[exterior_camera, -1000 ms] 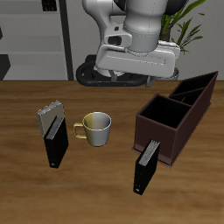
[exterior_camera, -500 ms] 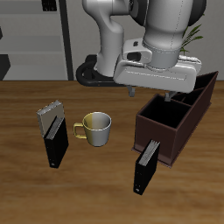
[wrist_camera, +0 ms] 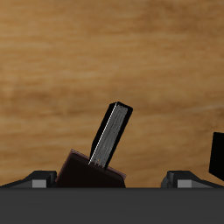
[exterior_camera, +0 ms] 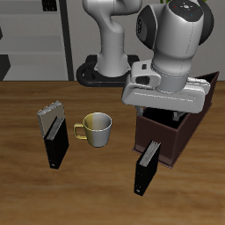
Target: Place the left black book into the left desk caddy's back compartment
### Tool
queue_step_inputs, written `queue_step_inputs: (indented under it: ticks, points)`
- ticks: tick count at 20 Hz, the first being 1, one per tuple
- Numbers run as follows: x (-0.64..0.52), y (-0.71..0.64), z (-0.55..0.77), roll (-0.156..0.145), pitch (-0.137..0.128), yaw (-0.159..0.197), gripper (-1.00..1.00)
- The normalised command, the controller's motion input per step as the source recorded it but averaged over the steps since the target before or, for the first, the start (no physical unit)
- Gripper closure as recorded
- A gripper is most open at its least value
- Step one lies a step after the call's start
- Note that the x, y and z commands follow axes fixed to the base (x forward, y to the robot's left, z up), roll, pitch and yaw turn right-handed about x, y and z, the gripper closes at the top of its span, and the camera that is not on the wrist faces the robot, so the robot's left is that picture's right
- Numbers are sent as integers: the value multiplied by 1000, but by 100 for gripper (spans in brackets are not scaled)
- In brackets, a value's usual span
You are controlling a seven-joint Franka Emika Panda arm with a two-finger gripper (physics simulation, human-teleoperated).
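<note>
Gripper (wrist_camera: 112, 181): being held over the left desk caddy (exterior_camera: 159, 139), pointing down at the table (exterior_camera: 26, 189); finger spread cannot be told, only the tips being shown in the wrist view. Left black book (exterior_camera: 147, 168): slim, plain black, grey-edged, being stood upright just before the caddy's front corner, long axis vertical, leaning slightly, ungripped.

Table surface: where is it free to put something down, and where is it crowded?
Free: the bare wood along the table front edge between the two standing books, and behind the mug. Crowded: the left black book stands close against the left desk caddy, with the gripper body overhead.
</note>
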Motion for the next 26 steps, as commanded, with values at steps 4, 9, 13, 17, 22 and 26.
queue_step_inputs:
  ticks: [4, 9, 13, 17, 22, 26]
  points:
    - [143, -7, -427, 9, 31, -7, -100]
    - [49, -41, -332, -2, 19, -25, -100]
    - [-22, -31, -271, 6, 13, 27, -100]
    - [37, -143, -253, -30, 27, -21, -100]
    - [36, -202, -307, -19, 31, -28, -100]
    - [41, -78, -456, 2, 55, -23, -100]
